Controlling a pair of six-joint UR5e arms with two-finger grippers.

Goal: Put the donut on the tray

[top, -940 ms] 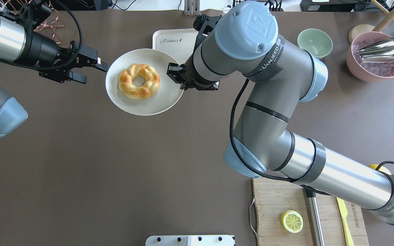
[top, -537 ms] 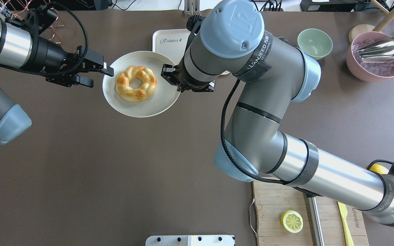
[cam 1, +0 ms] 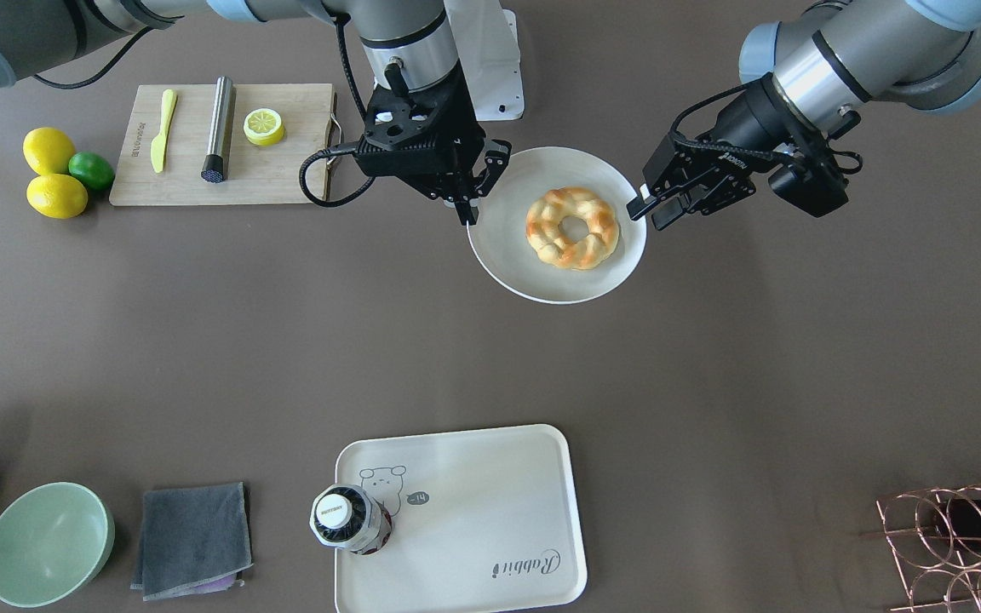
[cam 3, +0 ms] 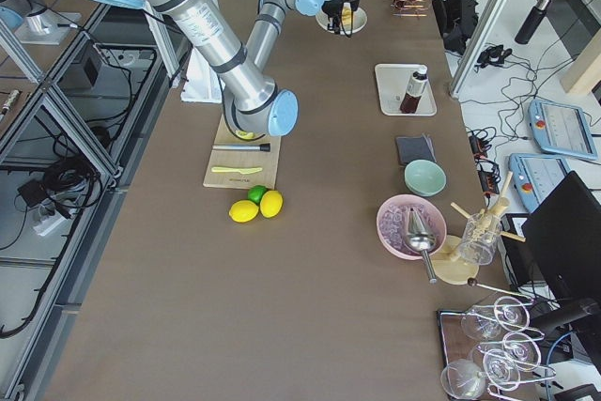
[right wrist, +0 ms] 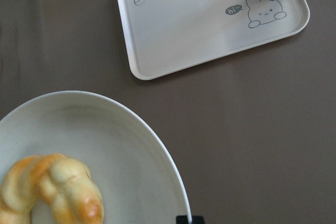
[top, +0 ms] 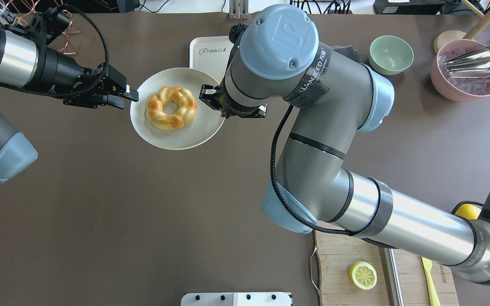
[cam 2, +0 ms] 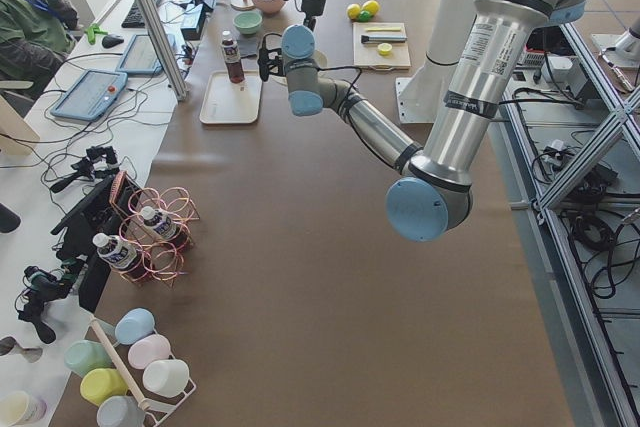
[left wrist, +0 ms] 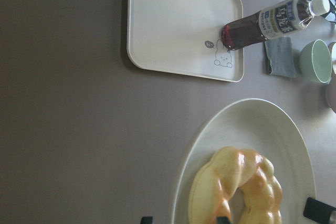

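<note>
The braided golden donut (cam 1: 542,230) lies on a round white plate (cam 1: 507,221). My right gripper (cam 1: 467,211) is shut on the plate's rim and holds it above the table. It also shows in the overhead view (top: 211,97). My left gripper (cam 1: 649,209) is open at the opposite rim, its fingers (top: 131,94) next to the donut (top: 155,114). The cream tray (cam 1: 473,502) with "Rabbit" script lies on the table beyond the plate, with a bottle (cam 1: 346,519) standing on it. Both wrist views show the tray (left wrist: 173,24) (right wrist: 210,24) past the donut (left wrist: 247,166) (right wrist: 52,182).
A wooden cutting board (cam 1: 286,170) holds a lemon slice (cam 1: 263,126), a yellow knife and a metal tool. Lemons and a lime (cam 1: 92,170) lie beside it. A green bowl (cam 1: 48,545) and grey cloth (cam 1: 192,536) sit near the tray. A copper rack (cam 1: 959,545) stands at one corner.
My left gripper has moved in to the plate's rim, its fingers looking closer together. My right arm has shifted the plate with the donut slightly left and nearer.
</note>
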